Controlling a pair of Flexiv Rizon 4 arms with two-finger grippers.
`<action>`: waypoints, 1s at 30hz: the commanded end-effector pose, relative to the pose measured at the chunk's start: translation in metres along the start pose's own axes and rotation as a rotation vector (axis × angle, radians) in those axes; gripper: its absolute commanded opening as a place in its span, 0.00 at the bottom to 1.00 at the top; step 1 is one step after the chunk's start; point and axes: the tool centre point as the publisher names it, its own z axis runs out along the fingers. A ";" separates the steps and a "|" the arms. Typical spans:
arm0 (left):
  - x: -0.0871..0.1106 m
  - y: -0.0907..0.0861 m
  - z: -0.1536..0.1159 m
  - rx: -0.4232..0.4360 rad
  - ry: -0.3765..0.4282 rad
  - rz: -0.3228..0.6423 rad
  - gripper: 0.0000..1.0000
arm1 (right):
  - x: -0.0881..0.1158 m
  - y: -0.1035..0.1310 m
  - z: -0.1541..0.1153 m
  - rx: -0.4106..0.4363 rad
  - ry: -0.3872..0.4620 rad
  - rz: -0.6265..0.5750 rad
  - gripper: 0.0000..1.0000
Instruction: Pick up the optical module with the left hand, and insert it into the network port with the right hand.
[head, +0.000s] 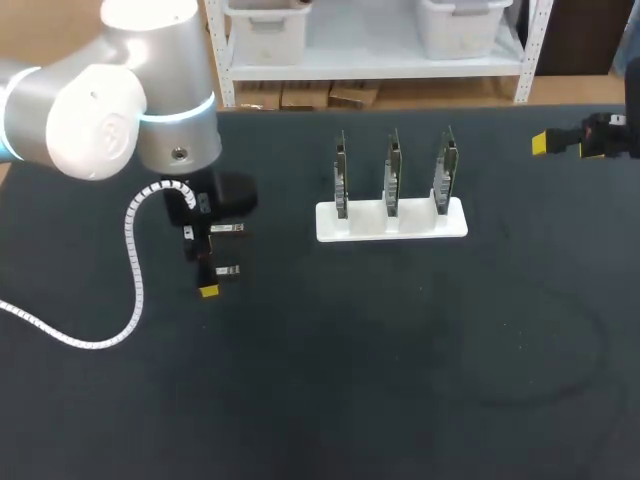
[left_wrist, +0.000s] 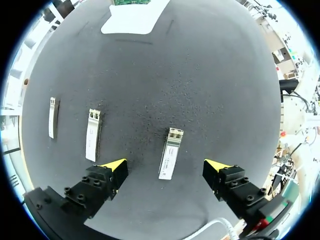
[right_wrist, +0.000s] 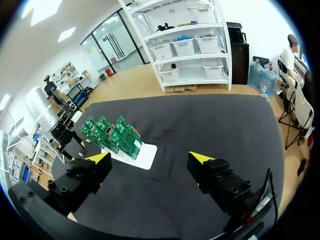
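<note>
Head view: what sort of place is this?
Probably a robotics lab bench for network-hardware assembly trials: a dark-matted table, a white rack holding three upright circuit boards, and optical modules lying loose on the mat below the open left pincer.

**Head view:** fixed camera above and behind the robot, looking down on the whole dark surface (head: 400, 380) from a distance.

**Left wrist view:** close above the surface, facing almost straight down along the left end effector (left_wrist: 166, 166).

**Right wrist view:** higher up at the surface's right side, facing obliquely across it past the right end effector (right_wrist: 150, 159).

**Shared:** the white rack (head: 390, 222) appears in all three views. The left arm (head: 110, 110) appears in the head and right wrist views.
</note>
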 end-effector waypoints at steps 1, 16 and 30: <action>0.000 0.002 0.001 -0.008 0.005 -0.006 1.00 | 0.000 0.001 -0.001 0.003 0.000 0.001 1.00; 0.006 -0.006 0.002 -0.025 -0.002 -0.003 0.00 | 0.000 0.001 -0.001 0.003 0.000 0.001 1.00; -0.003 -0.025 -0.060 -0.097 -0.378 0.009 0.00 | 0.000 0.001 -0.001 0.003 0.000 0.001 1.00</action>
